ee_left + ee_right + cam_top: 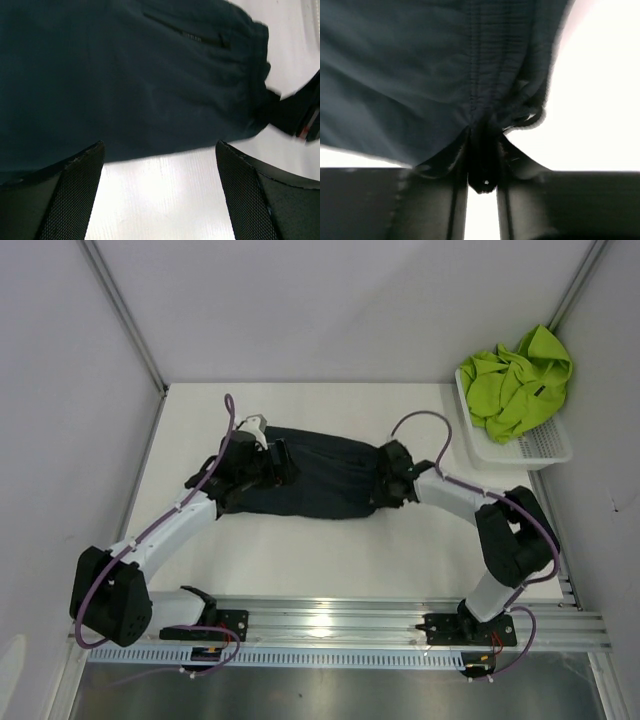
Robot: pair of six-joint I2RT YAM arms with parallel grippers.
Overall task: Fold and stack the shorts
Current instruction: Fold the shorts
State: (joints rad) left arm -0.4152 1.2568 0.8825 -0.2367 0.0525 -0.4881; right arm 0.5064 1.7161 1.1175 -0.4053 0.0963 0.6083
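Top view: the navy shorts (325, 480) lie as a flat, dark, roughly oblong cloth across the middle of the white table (300, 560). My arms cover both of its ends, so I cannot make out the leg openings or the fingers from here.

Left wrist view: my left claw (159, 150) stands wide open. Its two black pads (75, 190) have a fine mesh texture and fill the lower corners, with only bare table between them. The soft, matte navy cloth fills the upper frame, and a zip pocket shows near the top.

Right wrist view, blurred: my right claw (482, 145) is pinched shut on a bunched, ribbed fold of the navy shorts at lower centre.

Upper right of the top view: the green shorts (515, 380) lie crumpled in a white mesh basket (545, 445), mostly hiding it. Their shape is unreadable.
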